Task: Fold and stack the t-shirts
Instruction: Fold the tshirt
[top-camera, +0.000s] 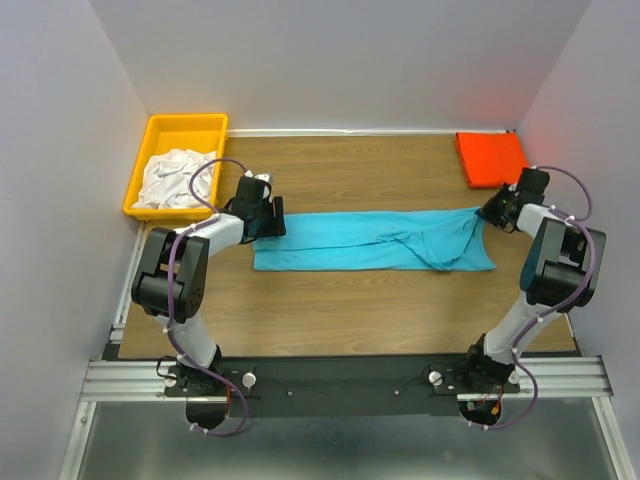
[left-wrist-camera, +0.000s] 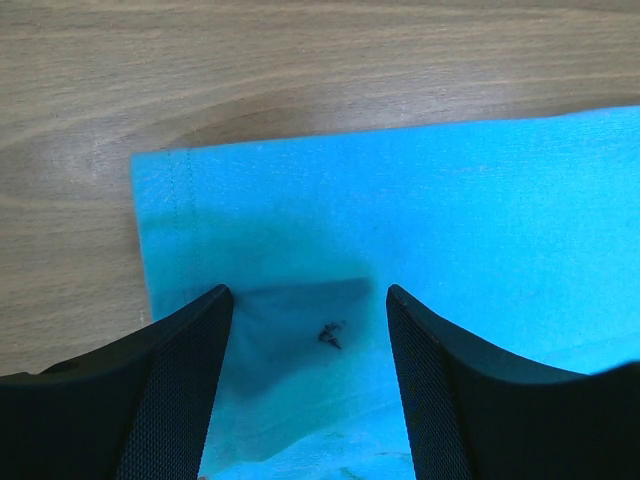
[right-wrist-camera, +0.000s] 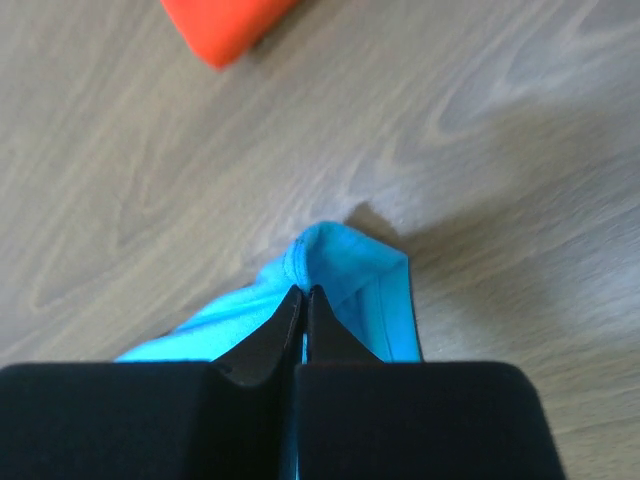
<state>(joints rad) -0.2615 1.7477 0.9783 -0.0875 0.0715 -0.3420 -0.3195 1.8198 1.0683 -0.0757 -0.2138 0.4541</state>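
Observation:
A turquoise-blue t-shirt (top-camera: 370, 240) lies folded into a long strip across the middle of the table. My left gripper (top-camera: 262, 215) hangs over its left end, fingers open, with the cloth (left-wrist-camera: 400, 210) between and below them (left-wrist-camera: 308, 295). My right gripper (top-camera: 490, 210) is at the strip's far right corner, shut on a pinched ridge of the turquoise cloth (right-wrist-camera: 345, 255), which rises into a peak at the fingertips (right-wrist-camera: 304, 292). An orange-red t-shirt (top-camera: 490, 158) lies folded at the back right corner. White t-shirts (top-camera: 175, 178) are crumpled in the yellow bin.
The yellow bin (top-camera: 185, 128) stands at the back left corner of the wooden table. Grey walls close in the left, right and back sides. A corner of the orange-red shirt (right-wrist-camera: 225, 25) shows at the top of the right wrist view.

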